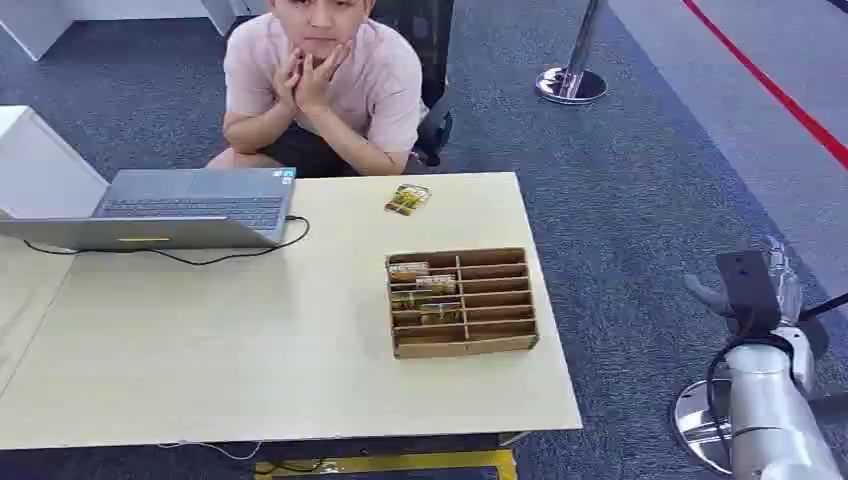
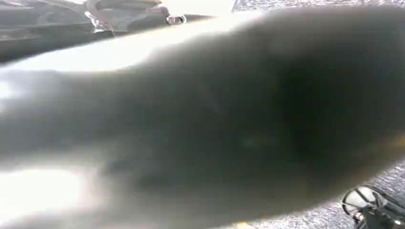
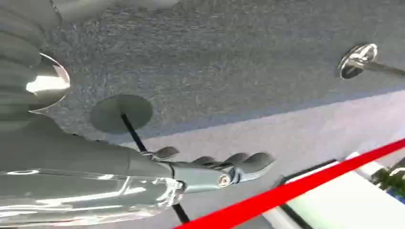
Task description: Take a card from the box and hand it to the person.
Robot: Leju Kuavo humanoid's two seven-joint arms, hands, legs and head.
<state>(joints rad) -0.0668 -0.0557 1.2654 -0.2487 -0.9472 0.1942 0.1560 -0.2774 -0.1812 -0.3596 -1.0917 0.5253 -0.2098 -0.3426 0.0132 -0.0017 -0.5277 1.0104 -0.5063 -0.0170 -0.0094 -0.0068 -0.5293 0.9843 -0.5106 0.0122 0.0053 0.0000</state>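
The box (image 1: pixel 462 302), its left slots holding cards (image 1: pixel 424 292), sits on the tabletop (image 1: pixel 250 350) near the right edge, well left of the right robot hand (image 3: pixel 224 169). That robot hand hangs off the tabletop over the carpet (image 3: pixel 229 67), fingers stretched out and apart, holding nothing. One loose card (image 1: pixel 407 199) lies at the far edge before the person (image 1: pixel 325 85). Bare tabletop lies around the box.

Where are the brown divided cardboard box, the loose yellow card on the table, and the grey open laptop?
Brown divided cardboard box (image 1: pixel 510 340): head view, front wall.
Loose yellow card (image 1: pixel 407 199): head view, card's middle.
Grey open laptop (image 1: pixel 190 208): head view, keyboard.
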